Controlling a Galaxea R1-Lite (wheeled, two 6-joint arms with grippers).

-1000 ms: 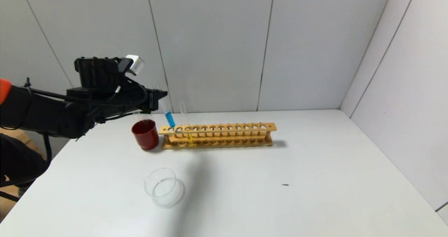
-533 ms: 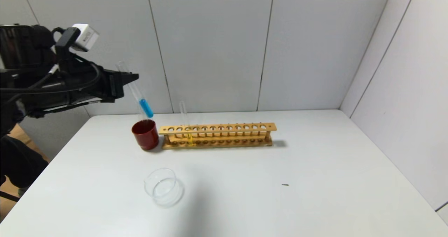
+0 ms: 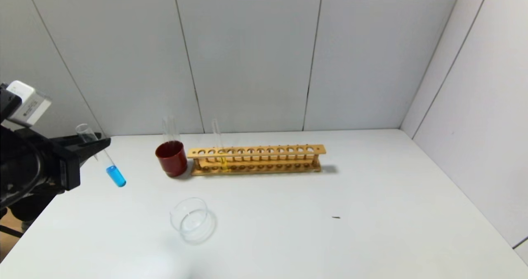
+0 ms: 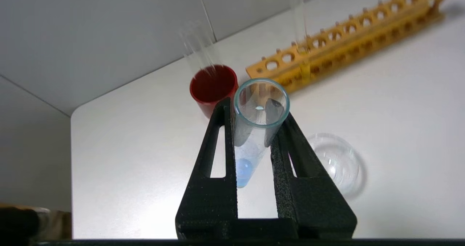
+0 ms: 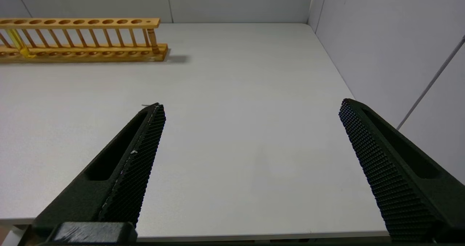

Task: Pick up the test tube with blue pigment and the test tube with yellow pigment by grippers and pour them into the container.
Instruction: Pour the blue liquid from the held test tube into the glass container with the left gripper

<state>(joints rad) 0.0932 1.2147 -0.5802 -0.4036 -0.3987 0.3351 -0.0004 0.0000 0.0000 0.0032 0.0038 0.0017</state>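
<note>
My left gripper (image 3: 97, 144) is shut on the test tube with blue pigment (image 3: 115, 176) and holds it tilted above the table's left side, left of the red cup. In the left wrist view the gripper (image 4: 254, 109) pinches the tube (image 4: 254, 129) just below its open mouth, blue liquid at the bottom. The test tube with yellow pigment (image 3: 222, 160) stands upright in the wooden rack (image 3: 280, 159). The clear glass container (image 3: 193, 220) sits on the table in front of the red cup, to the right of the held tube. My right gripper (image 5: 250, 108) is open and empty over the table's near right part.
A dark red cup (image 3: 171, 158) with empty clear tubes in it stands at the rack's left end. Grey wall panels close the back and right. The table's left edge lies under my left arm. A small dark speck (image 3: 336, 217) lies on the table.
My left gripper has lifted the blue tube out of the rack, then carried it left and toward me, to the left of the red cup.
</note>
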